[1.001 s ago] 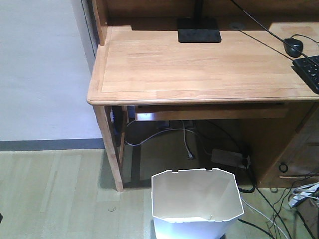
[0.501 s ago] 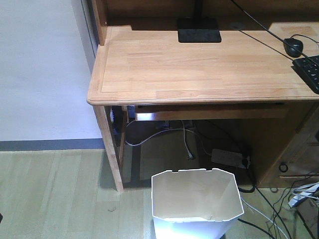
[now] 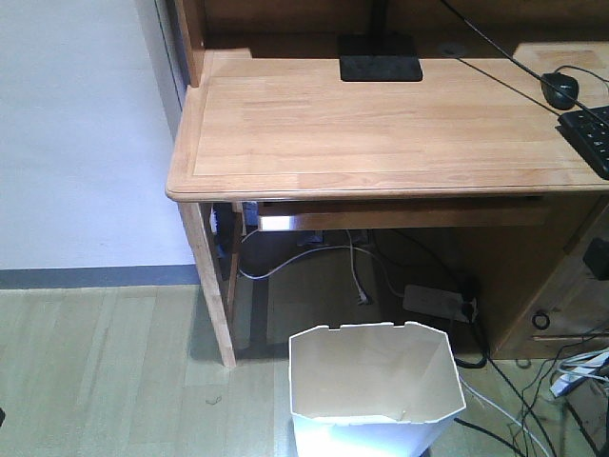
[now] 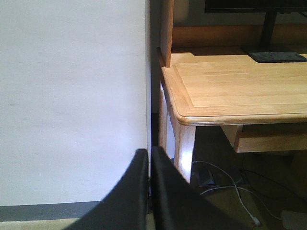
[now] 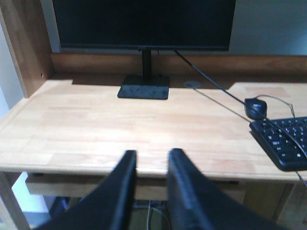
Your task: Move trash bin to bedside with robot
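From the front: white trash bin [image 3: 376, 390] upright on the wooden floor at the bottom edge, just in front of the desk [image 3: 381, 124], mouth open. No arm near it and no bedside anywhere in sight. Seemingly the very start: bin untouched, reach not yet made.

From the left wrist: left gripper [image 4: 149, 160] clenched on nothing, fingers all but touching, aimed at the white wall beside the desk's corner. No bin here, so probably well below and off to the right.

From the right wrist: right gripper [image 5: 151, 165] slightly parted and empty, held about level with the desk top, facing the monitor [image 5: 144, 24], mouse [image 5: 255, 108] and keyboard [image 5: 283, 141]. No bin here either, so likely low beneath this pincer. Next, by judgement: lower an arm to the notched rim, pinch the thin wall lightly, then turn toward the unseen bed.
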### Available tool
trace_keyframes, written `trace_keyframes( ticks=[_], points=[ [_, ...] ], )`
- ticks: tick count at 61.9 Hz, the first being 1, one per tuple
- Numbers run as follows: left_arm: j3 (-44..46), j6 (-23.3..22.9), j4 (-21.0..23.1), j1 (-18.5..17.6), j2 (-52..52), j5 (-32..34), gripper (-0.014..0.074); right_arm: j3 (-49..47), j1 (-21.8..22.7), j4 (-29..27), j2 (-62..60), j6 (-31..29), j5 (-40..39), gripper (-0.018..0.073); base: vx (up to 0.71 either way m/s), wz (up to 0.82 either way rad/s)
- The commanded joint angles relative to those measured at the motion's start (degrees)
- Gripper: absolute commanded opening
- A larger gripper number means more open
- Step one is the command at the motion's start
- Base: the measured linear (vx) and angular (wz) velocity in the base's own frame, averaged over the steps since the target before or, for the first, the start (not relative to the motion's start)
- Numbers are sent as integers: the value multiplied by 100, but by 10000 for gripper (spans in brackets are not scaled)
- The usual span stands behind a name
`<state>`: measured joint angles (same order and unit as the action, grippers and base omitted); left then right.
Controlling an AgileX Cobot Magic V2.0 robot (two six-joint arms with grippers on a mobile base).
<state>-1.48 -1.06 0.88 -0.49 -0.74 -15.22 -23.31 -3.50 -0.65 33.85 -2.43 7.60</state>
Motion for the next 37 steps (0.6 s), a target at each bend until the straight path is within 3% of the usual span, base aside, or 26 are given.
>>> trace_keyframes(
  ticks=[1,16,32,37],
  points=[
    [-107,-25,18,-32,-82,397,-6,-199,2,15,35,-6,-259,324,0,0],
    [-107,-25,18,-32,-82,397,-6,-199,2,20,35,-4,-228,522,0,0],
    [-107,-25,18,-32,-82,397,-6,-208,2,-25,35,15,-129,540,0,0],
    [-107,-25,18,-32,-82,397,-6,-323,2,-25,152,15,261,540,0,0]
  ],
)
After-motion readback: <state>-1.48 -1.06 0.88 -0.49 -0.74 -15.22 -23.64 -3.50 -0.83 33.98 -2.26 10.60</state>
